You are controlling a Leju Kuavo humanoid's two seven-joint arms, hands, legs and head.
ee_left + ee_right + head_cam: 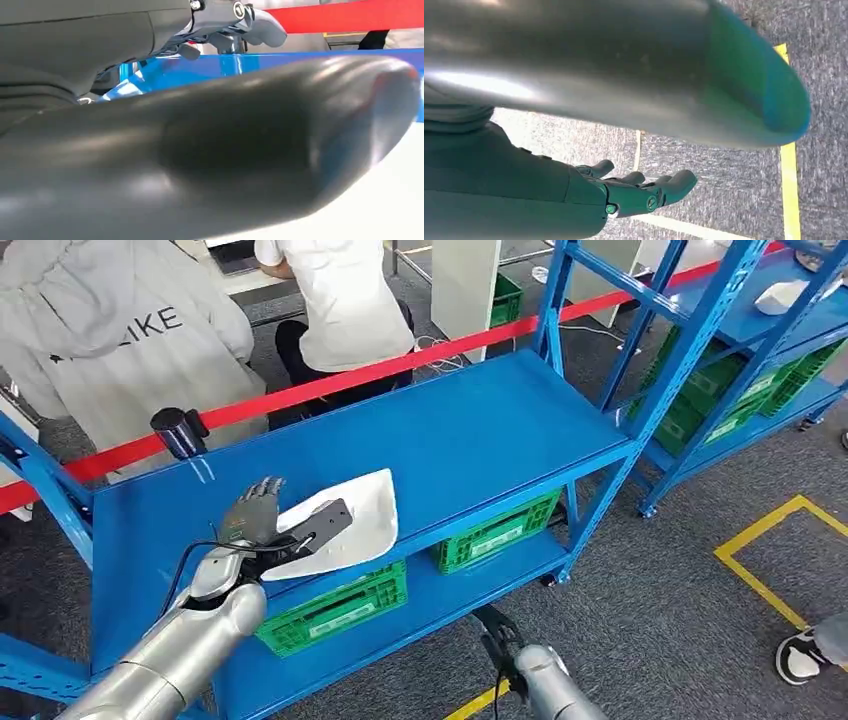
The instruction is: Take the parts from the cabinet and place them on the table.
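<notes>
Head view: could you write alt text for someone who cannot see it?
The robot's silver left arm reaches onto a blue metal shelf, its left hand at the edge of a flat white plastic part. Green plastic crates sit on the shelf below, and two people sit behind a red barrier tape.

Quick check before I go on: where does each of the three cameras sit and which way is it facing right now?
Head view: high on the body, looking forward and down at the blue shelf; the left arm reaches in, its robot hand at the white part.
Left wrist view: behind the left robot hand, close over the shelf, red tape beyond.
Right wrist view: on the hanging right arm, facing the grey floor; right robot hand in view.
Shared: head and left wrist views both show shelf and tape.
</notes>
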